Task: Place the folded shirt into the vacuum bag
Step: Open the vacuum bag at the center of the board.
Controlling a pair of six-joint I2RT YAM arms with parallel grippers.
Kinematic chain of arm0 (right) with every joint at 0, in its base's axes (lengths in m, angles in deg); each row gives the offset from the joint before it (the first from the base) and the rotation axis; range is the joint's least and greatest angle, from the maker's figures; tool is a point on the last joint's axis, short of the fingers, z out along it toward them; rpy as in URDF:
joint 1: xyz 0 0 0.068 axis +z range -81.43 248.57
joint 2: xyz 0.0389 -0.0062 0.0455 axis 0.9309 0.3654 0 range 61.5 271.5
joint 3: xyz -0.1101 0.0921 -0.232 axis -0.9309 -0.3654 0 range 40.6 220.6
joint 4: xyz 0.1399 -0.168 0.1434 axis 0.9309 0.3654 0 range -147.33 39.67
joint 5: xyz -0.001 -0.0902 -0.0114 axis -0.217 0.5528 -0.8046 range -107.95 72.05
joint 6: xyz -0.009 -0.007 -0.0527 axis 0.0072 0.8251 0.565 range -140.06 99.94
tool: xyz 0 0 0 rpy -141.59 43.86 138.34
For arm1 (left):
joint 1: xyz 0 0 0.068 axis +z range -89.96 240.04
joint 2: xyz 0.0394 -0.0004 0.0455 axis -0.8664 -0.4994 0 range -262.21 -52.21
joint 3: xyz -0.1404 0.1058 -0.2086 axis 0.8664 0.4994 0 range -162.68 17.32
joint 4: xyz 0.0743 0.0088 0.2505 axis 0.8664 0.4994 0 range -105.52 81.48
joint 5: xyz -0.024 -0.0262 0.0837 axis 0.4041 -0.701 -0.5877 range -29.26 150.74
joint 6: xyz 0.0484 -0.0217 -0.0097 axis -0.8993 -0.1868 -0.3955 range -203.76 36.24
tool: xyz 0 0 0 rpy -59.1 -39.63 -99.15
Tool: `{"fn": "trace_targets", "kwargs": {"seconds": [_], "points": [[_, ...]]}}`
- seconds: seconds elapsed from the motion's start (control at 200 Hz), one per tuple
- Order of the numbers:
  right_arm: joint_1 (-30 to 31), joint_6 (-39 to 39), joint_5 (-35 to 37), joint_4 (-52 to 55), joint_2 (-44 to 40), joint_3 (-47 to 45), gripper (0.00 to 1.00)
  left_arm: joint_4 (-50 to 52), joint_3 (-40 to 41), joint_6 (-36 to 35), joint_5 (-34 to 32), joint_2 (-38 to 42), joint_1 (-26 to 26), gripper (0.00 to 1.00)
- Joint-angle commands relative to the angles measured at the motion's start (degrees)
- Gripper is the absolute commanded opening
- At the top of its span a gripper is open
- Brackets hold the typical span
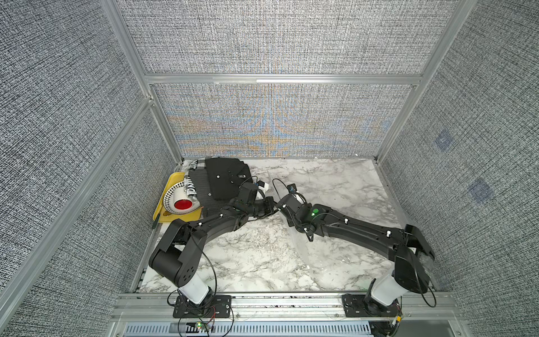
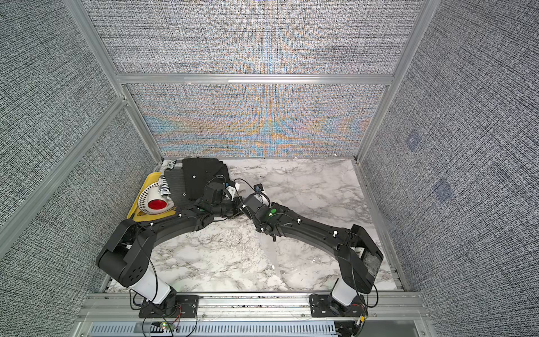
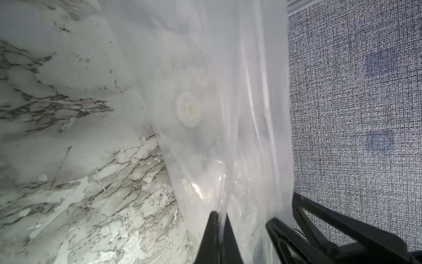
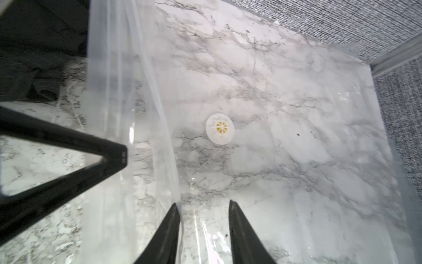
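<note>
Tabletop (image 1: pixel 248 262); vacuum bag (image 4: pixel 296 160); strip (image 1: pixel 191 190) lettering illegible.

Marble-look worktop (image 1: pixel 239 262), white w/ grey veins, shows in both top views. Far-left corner: yellow tray (image 1: pixel 174 178) w/ a white round ribbed gadget (image 1: pixel 175 196) on it, its red disc (image 1: pixel 182 205) facing sideways; can't tell what it is. B/w printed cloth strip (image 1: pixel 191 190) lies over the gadget's far side. Grey woven wall panels (image 1: pixel 280 38) on 3 sides, set in an aluminium frame (image 1: pixel 280 78). Right-side wall has 2 faint bluish squares: far patch (image 1: pixel 443 140), near patch (image 1: pixel 479 189).
</note>
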Motion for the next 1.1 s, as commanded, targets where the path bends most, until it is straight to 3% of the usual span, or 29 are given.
{"fn": "trace_targets", "kwargs": {"seconds": [0.0,0.16,0.24,0.5,0.606,1.091], "points": [[-1.8,-1.5,0.1,0.9,-1.2,-1.2,0.37,2.5,-0.7,-2.2,-1.5,0.8,0.0,0.00],[-4.8,3.1,-15.6,-10.6,-4.3,-7.2,0.37,5.6,-1.4,-4.1,-2.2,1.8,0.0,0.00],[-5.2,4.0,-20.2,-12.8,-3.7,-7.7,0.36,7.1,-1.7,-5.0,-2.6,2.2,0.0,0.00],[-5.4,2.4,-18.2,-9.1,-1.4,-5.7,0.11,11.8,-1.5,-7.7,-5.3,4.3,0.1,0.00],[-5.4,0.7,-12.5,-4.5,-2.6,-3.2,0.00,15.6,-2.0,-9.9,-7.4,5.6,0.1,0.00],[-4.7,-1.2,24.1,19.6,-1.3,21.6,0.00,33.5,-14.2,-18.6,-14.1,5.7,0.1,0.00]]}}
